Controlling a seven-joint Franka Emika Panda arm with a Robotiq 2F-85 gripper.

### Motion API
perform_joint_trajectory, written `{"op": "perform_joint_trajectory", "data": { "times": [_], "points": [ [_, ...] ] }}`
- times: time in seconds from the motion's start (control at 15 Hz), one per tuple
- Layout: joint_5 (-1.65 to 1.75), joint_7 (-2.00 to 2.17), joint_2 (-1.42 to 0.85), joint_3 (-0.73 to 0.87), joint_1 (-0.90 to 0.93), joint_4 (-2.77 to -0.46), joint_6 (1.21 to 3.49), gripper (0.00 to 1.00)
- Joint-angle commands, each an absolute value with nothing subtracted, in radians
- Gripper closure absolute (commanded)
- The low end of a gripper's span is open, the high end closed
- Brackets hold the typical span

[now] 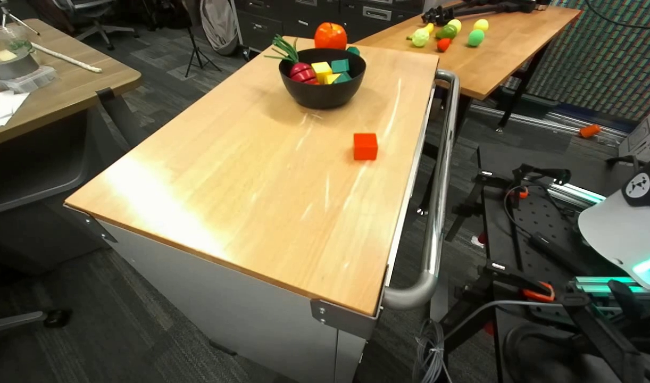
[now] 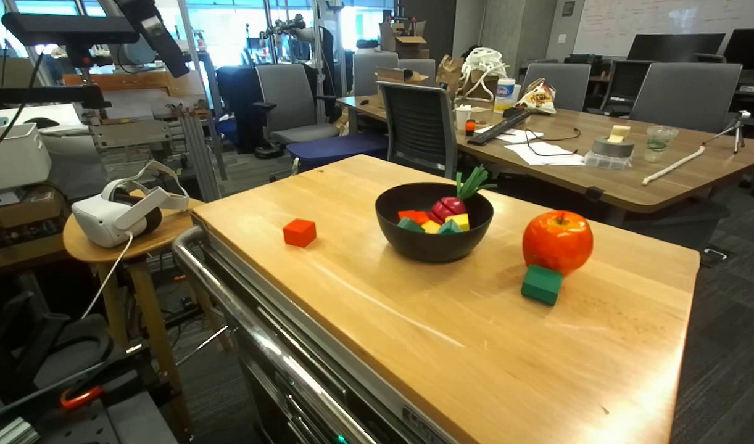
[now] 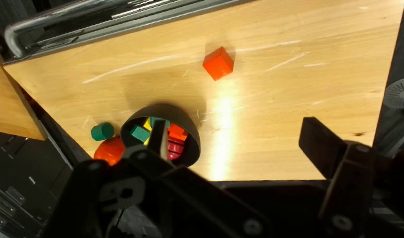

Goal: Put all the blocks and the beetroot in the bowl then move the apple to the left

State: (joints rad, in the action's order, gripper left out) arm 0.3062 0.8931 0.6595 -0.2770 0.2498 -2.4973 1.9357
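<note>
While several blocks (image 3: 140, 133) sit with the beetroot (image 2: 449, 208) in the black bowl (image 3: 182, 118), behind one finger (image 3: 156, 137) of our gripper (image 3: 235, 132) as the wrist view shows it, we see a red-orange block (image 3: 218, 64) lying on the tabletop (image 3: 288, 86), past the gap between the fingertips. The beetroot's green leaves (image 2: 472, 180) lean out over the bowl's rim. Farther out on that finger's side, a green block (image 3: 102, 131) and the apple (image 3: 109, 149) rest just beside each other. Our gripper's fingers stand wide apart. Farther from the fingertips than the red-orange block, a metal handle (image 1: 443, 170) runs along the tabletop's edge.
</note>
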Motion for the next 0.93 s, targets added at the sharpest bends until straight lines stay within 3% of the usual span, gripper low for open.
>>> {"op": "perform_joint_trajectory", "data": {
  "times": [0.0,0.87],
  "points": [
    [0.283,0.873,0.661,-0.314,0.205,-2.497,1.940,0.00],
    [0.005,0.146,0.644,-0.106,0.260,-2.442,2.125,0.00]
  ]
}}
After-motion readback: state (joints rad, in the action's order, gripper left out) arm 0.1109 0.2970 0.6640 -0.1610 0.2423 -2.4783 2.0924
